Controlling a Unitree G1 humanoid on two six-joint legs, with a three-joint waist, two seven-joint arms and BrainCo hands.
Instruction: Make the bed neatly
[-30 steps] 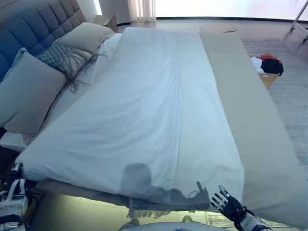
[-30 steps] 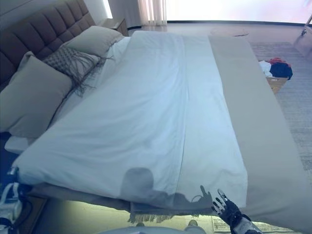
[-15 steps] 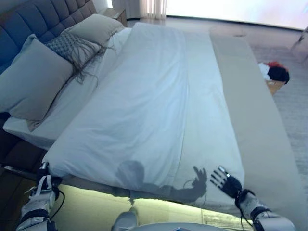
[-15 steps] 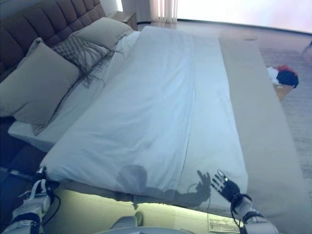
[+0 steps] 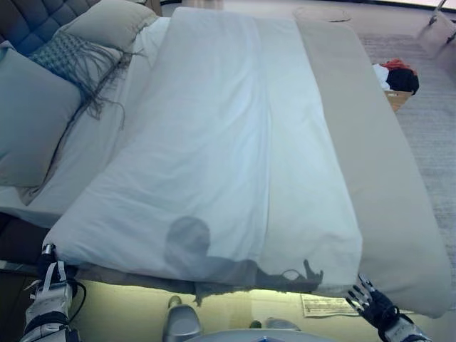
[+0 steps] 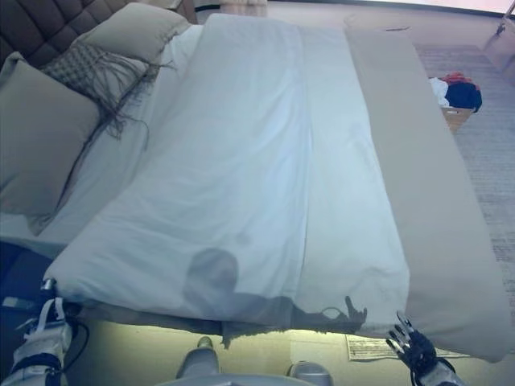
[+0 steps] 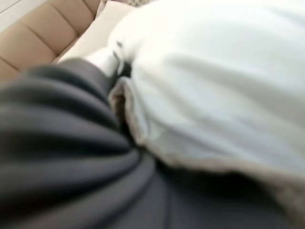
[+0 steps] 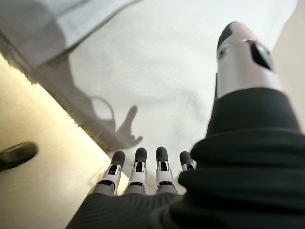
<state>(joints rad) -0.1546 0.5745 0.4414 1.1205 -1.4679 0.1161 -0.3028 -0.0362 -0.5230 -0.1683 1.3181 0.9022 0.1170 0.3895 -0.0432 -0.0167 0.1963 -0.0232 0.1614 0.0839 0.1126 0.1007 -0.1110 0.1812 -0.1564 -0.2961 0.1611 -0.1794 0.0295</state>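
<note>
Left eye view: duvet (image 5: 214,142) spread white over the bed, its near edge hanging just over the near side. A fold line runs near to far, right of centre. Tan blanket (image 5: 363,142) lies along the right side, apart from the pillows (image 5: 35,121) at the far left. My right hand (image 5: 374,306) sits off the near right corner, below the duvet edge, touching nothing. My left hand (image 5: 48,274) is at the near left corner, against the duvet's edge.

Right eye view: same layout. A basket (image 6: 455,108) of clothes stands on the floor, far right.

Left wrist view: the dark cover fills most of the frame; white duvet and a fringed edge press close. Fingers hidden, but I hold the corner.

Right wrist view: right hand's fingers (image 8: 138,167) straight and spread, thumb out, empty, just short of the duvet.

Judgement: the step is squaring the near edge. Next move calls for taking the near right corner and drawing it level with the left.
</note>
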